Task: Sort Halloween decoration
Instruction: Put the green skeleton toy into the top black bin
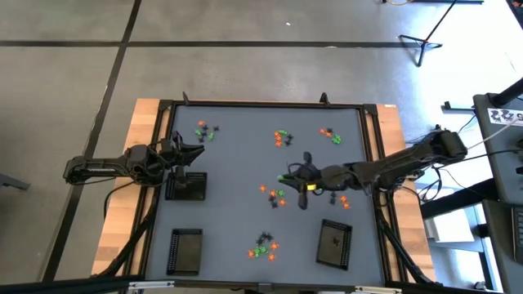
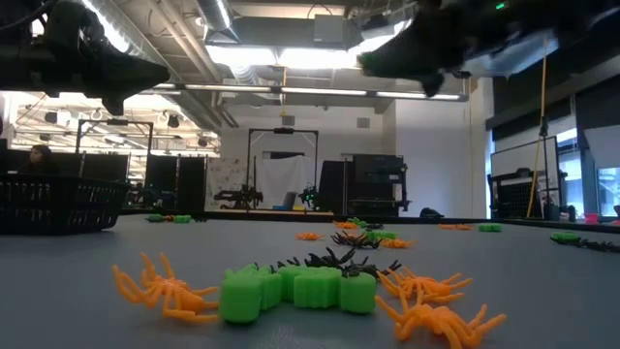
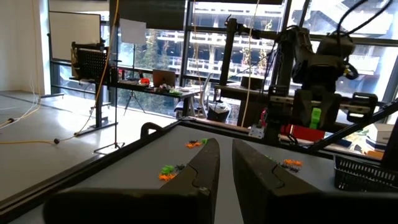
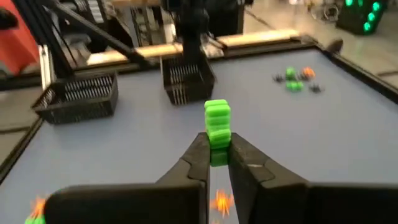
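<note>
Right hand (image 4: 214, 155): hanging above the middle of the grey bench (image 1: 237, 155), fingers pinching a green trinket (image 4: 217, 127) at its lower end; the trinket is standing up between the fingertips, clear of the bench top

Left hand (image 3: 225, 163): waiting over the bench's left side, just above a black tray (image 1: 186, 187); fingers are sitting nearly closed with a thin gap between them, gripping nothing

Halloween trinkets, orange, green and black, are lying in small heaps across the bench:
- one heap (image 1: 206, 131) at the far left
- one heap (image 1: 282, 138) at far centre
- one heap (image 1: 330, 135) at the far right
- one heap (image 1: 274, 194) near the middle, beside the right hand
- one heap (image 1: 264, 247) at the near edge, between two more black trays (image 1: 185, 250) (image 1: 334, 242)
</note>
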`<state>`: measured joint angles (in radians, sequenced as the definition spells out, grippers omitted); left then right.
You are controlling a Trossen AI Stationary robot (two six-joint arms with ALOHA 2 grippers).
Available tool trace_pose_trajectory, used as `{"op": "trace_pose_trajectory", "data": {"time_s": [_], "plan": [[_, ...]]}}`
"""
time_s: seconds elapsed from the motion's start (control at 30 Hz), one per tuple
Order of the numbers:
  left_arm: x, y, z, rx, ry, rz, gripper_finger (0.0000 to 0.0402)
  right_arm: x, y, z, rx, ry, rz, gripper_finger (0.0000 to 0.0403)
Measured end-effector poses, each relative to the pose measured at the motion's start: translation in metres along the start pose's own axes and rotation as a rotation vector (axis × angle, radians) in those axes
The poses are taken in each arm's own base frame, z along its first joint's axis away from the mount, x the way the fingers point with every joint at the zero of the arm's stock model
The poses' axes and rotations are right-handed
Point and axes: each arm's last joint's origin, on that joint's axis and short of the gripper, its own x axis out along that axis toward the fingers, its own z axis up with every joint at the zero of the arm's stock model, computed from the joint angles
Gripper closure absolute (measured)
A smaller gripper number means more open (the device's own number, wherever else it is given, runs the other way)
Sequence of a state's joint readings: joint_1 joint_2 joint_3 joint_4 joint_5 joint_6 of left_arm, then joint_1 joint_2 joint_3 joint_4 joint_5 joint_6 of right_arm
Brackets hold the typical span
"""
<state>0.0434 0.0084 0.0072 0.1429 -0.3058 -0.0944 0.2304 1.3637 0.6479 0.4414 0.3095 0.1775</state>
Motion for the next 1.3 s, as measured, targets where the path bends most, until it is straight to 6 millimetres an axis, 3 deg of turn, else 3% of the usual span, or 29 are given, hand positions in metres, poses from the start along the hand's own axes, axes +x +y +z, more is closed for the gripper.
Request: {"op": "trace_pose_trajectory", "data": {"time_s": [0.17,0.37,0.57,0.7,0.83,1.07,1.3], "plan": [[0.0,0.0,0.0,0.0,0.0,0.0,0.0363,0.035,-0.013,0.001,-0.008,-0.036,0.038,0.0367],[0.0,0.0,0.0,0.0,0.0,0.0,0.0363,0.087,-0.021,0.017,-0.086,-0.007,0.105,0.0366],[0.0,0.0,0.0,0.0,-0.001,0.0,0.0363,0.141,-0.017,0.032,-0.164,0.03,0.157,0.0366],[0.0,0.0,0.0,-0.001,-0.001,-0.001,0.0363,0.166,-0.013,0.042,-0.197,0.042,0.166,0.0366],[0.0,0.0,0.0,0.0,0.0,-0.002,0.0363,0.178,-0.011,0.045,-0.224,0.058,0.181,0.0366],[0.0,0.0,0.0,0.0,0.0,-0.003,0.0363,0.18,-0.018,0.051,-0.222,0.012,0.248,0.0365],[0.0,0.0,0.0,0.0,0.0,-0.003,0.0362,0.18,-0.044,0.048,-0.151,-0.039,0.342,0.0365]]}}
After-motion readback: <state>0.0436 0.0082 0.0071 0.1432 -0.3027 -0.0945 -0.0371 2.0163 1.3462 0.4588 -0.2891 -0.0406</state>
